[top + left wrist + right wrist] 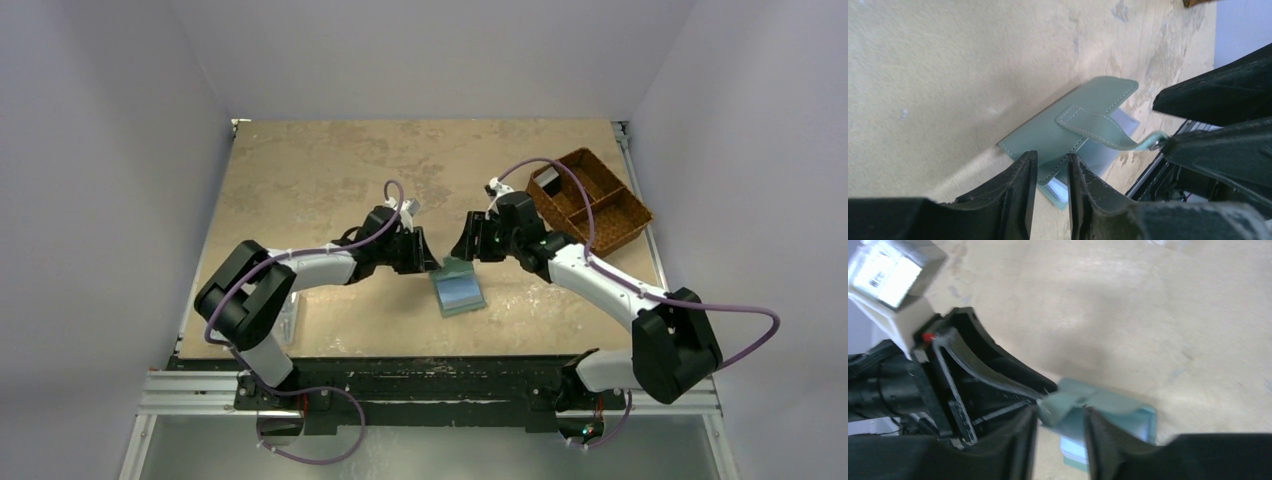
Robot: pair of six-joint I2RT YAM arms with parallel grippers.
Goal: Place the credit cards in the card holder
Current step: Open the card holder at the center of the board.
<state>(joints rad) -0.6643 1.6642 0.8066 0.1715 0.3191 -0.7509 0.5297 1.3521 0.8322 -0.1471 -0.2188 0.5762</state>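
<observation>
While I watch from the overhead camera, the card holder [458, 290] is nearer the arm bases than the basket. It lies on the worktop [330, 170] about midway between the two arms, with a paler blue inside showing from above. Close in, the left wrist view shows its grey-green cover raised off the pale layers underneath, and I cannot tell whether any of those layers is a card. At the card holder's far left corner sits the left end effector [1052, 156]. Its fingers stand a narrow gap apart with a corner of the cover lying in that gap, but I cannot tell whether they are pinching it or only straddling it. Along the card holder's far edge, just to the right of that, is the right end effector [1060, 412], its fingers spread. The tip of the closing strap [1098, 131] lies between them, and the strap arches up from the cover toward it. Well beyond the card holder, toward the far right of the worktop, rests a brown woven divided basket [590, 200].
</observation>
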